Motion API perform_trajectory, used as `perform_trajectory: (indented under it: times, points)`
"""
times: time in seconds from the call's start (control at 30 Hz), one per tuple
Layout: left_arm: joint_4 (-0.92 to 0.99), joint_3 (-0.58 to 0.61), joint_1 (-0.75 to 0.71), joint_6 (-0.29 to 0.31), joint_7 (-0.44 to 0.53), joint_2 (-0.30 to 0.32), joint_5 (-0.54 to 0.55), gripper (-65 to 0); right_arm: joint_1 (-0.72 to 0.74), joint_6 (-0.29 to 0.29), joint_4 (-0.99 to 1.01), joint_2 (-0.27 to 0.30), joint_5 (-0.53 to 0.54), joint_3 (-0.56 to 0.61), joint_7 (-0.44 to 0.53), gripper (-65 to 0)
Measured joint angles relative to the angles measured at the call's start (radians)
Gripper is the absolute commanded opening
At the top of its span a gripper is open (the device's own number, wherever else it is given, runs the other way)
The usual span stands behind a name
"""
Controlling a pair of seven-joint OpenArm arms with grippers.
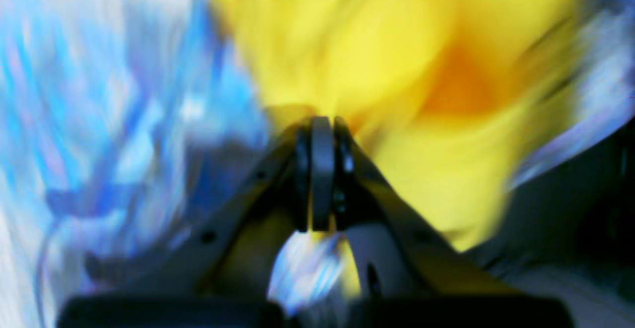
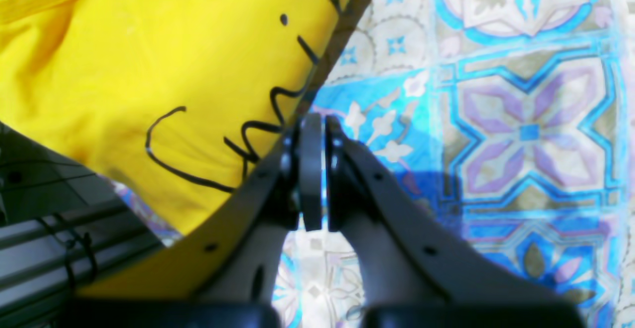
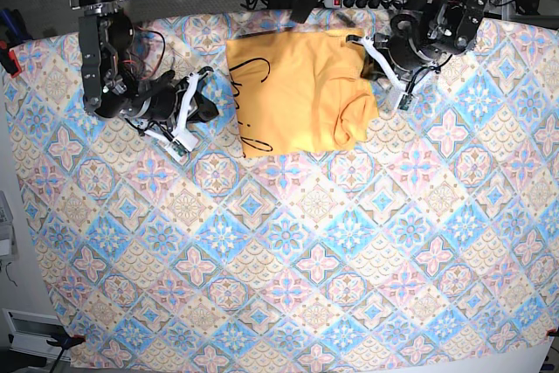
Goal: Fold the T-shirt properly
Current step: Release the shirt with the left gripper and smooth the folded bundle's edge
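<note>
Left gripper (image 1: pixel 322 119): jaws clenched, with no cloth seen between them; view badly blurred. Right gripper (image 2: pixel 313 117): jaws clenched on nothing, tips over bare tablecloth (image 2: pixel 521 134), just beside the shirt's edge. One T-shirt (image 3: pixel 297 89), yellow-orange, lies partly folded on the tablecloth's far middle; a lump of cloth is bunched on its left-gripper side. Black cursive print runs along the edge on the right-gripper side; the writing cannot be read. In the base view, the right gripper stands apart from the shirt, and the left gripper's tips are over the shirt's edge on its side.
</note>
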State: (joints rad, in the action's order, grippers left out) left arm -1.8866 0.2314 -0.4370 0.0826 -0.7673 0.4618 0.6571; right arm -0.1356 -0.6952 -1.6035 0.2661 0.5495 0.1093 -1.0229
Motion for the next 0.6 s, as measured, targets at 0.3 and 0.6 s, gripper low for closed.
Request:
perform_trajectory:
  times: [0.3, 0.6]
  points:
    - [-0.052, 0.008, 0.023, 0.001, 0.144, -0.097, -0.003, -65.0, 0.0, 0.0, 0.0, -0.002, -0.001, 0.0, -0.001, -63.9]
    - [0.236, 0.008, 0.224, 0.001, 0.157, -0.24, -0.006, -65.0, 0.005, 0.0, 0.002, -0.002, -0.003, -0.001, -0.003, -63.9]
